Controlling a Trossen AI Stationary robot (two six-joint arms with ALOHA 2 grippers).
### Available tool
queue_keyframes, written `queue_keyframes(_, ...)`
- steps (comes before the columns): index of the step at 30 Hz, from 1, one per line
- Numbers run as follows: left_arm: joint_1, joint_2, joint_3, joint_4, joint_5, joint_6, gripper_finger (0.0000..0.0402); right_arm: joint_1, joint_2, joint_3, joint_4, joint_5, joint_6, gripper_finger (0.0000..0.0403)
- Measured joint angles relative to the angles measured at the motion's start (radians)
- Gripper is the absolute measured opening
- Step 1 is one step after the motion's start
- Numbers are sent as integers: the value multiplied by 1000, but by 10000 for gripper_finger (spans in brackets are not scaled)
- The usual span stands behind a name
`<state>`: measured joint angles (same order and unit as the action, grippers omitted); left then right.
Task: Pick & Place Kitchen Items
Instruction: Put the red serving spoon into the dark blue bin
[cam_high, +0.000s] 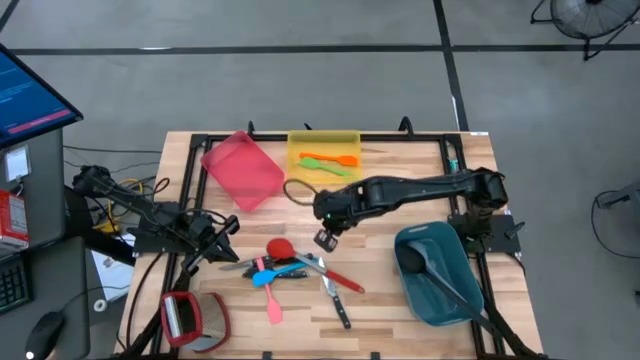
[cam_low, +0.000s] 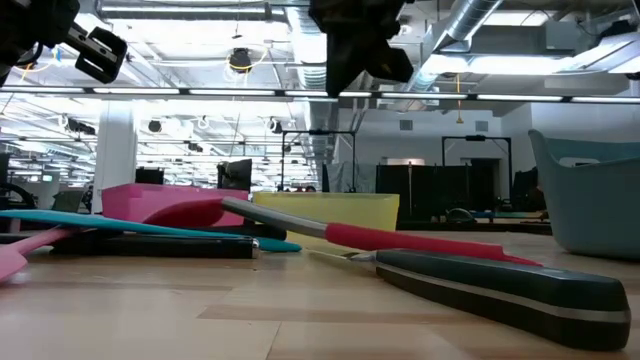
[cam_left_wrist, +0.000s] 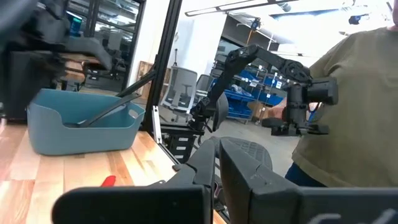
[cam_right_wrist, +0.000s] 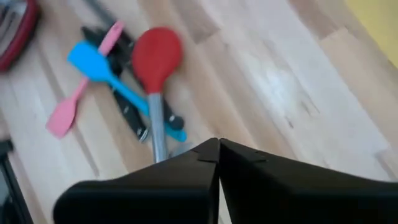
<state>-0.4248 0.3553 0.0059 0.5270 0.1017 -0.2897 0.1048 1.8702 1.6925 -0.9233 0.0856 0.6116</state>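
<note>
A pile of kitchen items lies on the wooden table (cam_high: 420, 330) at its near middle. It holds a red spoon (cam_high: 281, 247), a blue spatula (cam_high: 265, 277), a pink spatula (cam_high: 273, 305) and black-handled knives (cam_high: 338, 308). My right gripper (cam_high: 325, 239) hangs shut and empty above the table, just right of the red spoon's bowl (cam_right_wrist: 155, 53). My left gripper (cam_high: 222, 238) waits shut and empty at the table's left side. An orange and a green spatula (cam_high: 328, 160) lie in the yellow bin (cam_high: 296, 140). A black spoon (cam_high: 415, 262) lies in the teal bin (cam_high: 450, 305).
A pink bin (cam_high: 242, 170) stands turned at an angle at the far left beside the yellow bin. A red and grey object (cam_high: 195, 318) sits at the near left corner. A person (cam_left_wrist: 354, 112) stands beyond the table in the left wrist view. Bare wood lies between the pile and the teal bin.
</note>
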Motion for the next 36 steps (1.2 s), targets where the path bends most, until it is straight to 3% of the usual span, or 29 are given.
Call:
queue_keyframes(4, 0, 0, 0, 5, 0, 0, 8, 49, 0, -40, -8, 0, -46, 45)
queue_keyframes(8, 0, 0, 0, 7, 0, 0, 8, 89, 0, -72, 6, -3, -46, 119)
queue_keyframes(13, 0, 0, 0, 7, 0, 0, 8, 112, 0, -142, 139, -10, -46, 227)
queue_keyframes(16, 0, 0, 0, 8, 0, 0, 8, 114, 0, -186, 239, -9, -46, 270)
queue_keyframes(24, 0, 0, 0, 14, 0, 0, 8, 114, 1, -263, 390, -5, -46, 285)
queue_keyframes(36, 0, 11, 0, 18, -1, 0, 8, 138, 224, -176, 434, -41, -90, 285)
